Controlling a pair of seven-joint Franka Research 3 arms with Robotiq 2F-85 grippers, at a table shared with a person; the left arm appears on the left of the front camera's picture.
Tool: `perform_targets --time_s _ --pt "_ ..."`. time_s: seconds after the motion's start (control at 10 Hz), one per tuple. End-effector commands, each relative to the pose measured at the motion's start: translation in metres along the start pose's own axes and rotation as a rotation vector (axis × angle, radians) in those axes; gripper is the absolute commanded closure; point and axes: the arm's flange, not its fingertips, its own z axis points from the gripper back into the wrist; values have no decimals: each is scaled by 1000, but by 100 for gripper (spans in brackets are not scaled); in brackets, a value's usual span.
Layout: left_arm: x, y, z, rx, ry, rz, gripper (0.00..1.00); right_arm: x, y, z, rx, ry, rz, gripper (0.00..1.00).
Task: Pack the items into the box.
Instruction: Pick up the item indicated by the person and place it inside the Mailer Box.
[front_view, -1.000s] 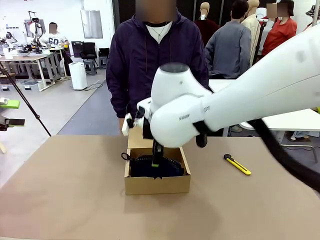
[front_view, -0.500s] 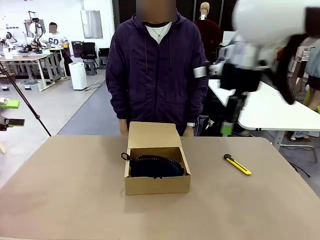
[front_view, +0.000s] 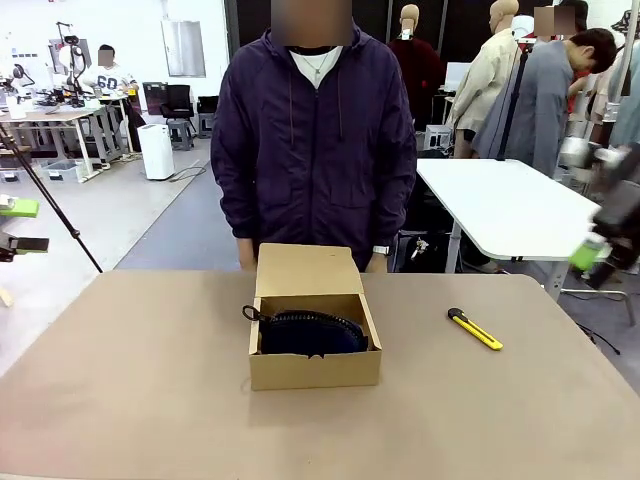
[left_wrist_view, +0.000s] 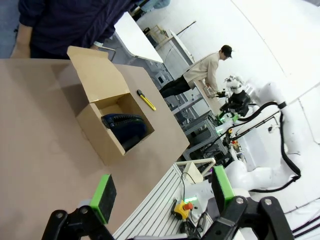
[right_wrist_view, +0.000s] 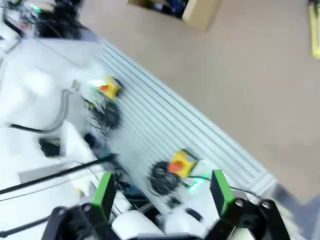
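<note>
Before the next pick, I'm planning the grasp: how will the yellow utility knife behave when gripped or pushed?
The utility knife looks slim and rigid, so probably stiff and light. It lies flat on the table, so a push would likely slide or spin it, not roll it. Its low profile may make pinching awkward.

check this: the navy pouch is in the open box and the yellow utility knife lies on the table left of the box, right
Not quite: the front view shows the utility knife on the table to the right of the box, not the left. The navy pouch is in the open box.
</note>
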Motion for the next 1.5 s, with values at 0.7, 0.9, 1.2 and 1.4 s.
perform_targets --time_s 0.7,0.9,1.2,1.4 --pt "-1 -2 3 -3 18 6 0 -115 -77 -4 408 -449 -285 0" --pt "-1 -2 3 -3 18 6 0 -115 -77 -4 408 -449 -285 0" --pt "-1 -2 3 -3 18 6 0 -115 -77 -4 408 -449 -285 0" --pt "-1 -2 3 -3 18 6 0 -115 -77 -4 408 -449 -285 0"
